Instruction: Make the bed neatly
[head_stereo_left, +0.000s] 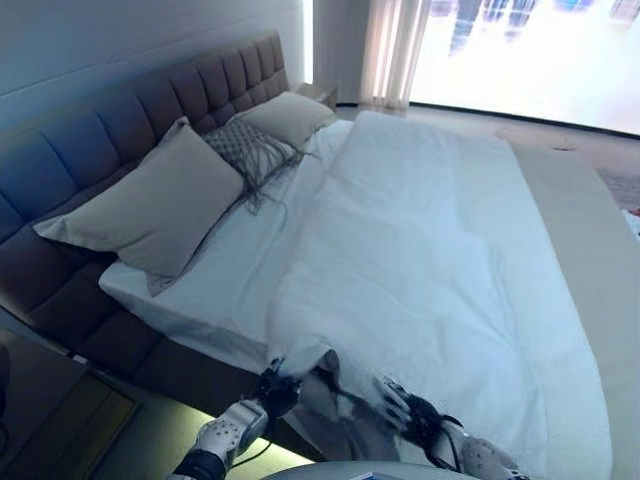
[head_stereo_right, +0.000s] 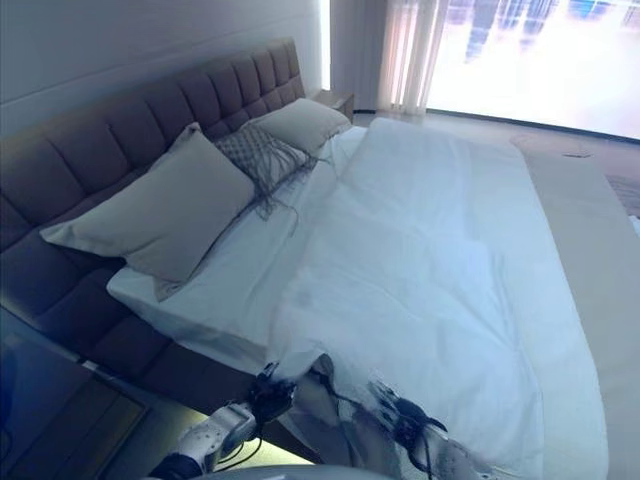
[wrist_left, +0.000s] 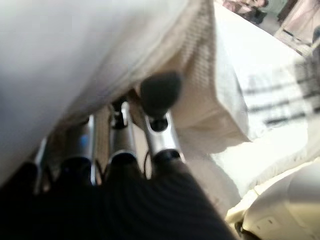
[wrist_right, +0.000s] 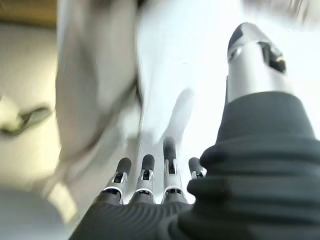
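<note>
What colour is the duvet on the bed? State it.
White; the duvet shows best in the left eye view.

The duvet was white cloth, matt and softly creased. Beside the duvet, toward the headboard, the sheet was smoother white cloth. The headboard looked like matt brownish fabric, tufted in padded squares. Against the headboard lay plain beige cloth pillows, and between them a grey cushion with a rougher weave and loose fringe. In the left wrist view the duvet's edge showed a coarse ribbed weave, possibly a hem, though it was blurred.
</note>
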